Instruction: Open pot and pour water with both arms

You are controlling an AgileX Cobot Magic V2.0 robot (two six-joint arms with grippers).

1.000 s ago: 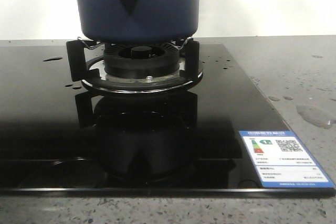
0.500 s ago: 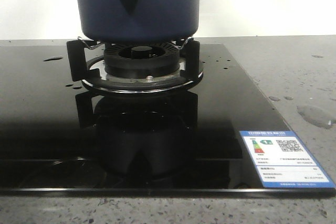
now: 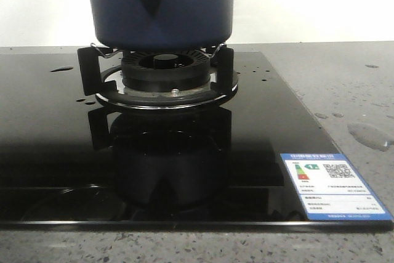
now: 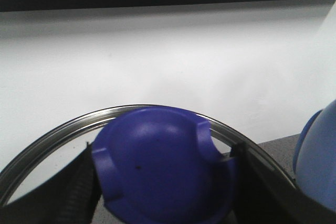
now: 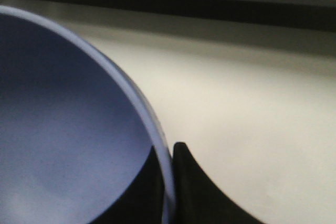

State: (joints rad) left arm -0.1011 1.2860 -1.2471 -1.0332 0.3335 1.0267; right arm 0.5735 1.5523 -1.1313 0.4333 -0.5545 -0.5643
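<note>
Navy-blue and matte, the pot (image 3: 161, 5) is sitting on the burner grate (image 3: 157, 77) of the black glass stove (image 3: 55, 152); its inside is hidden from us. Water (image 3: 369, 135) is lying as a thin puddle and drops on the grey counter (image 3: 345, 78). Our left gripper (image 4: 165, 182) is clamping the blue knob (image 4: 157, 166) of a steel-rimmed lid (image 4: 47, 137). Our right gripper (image 5: 167, 182) is pinching the rim of a lighter blue bowl (image 5: 63, 129), whose contents we cannot make out.

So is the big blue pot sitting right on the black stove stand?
Touching. The front view shows the pot with its bottom resting on the black burner grate, with no gap between them.
</note>
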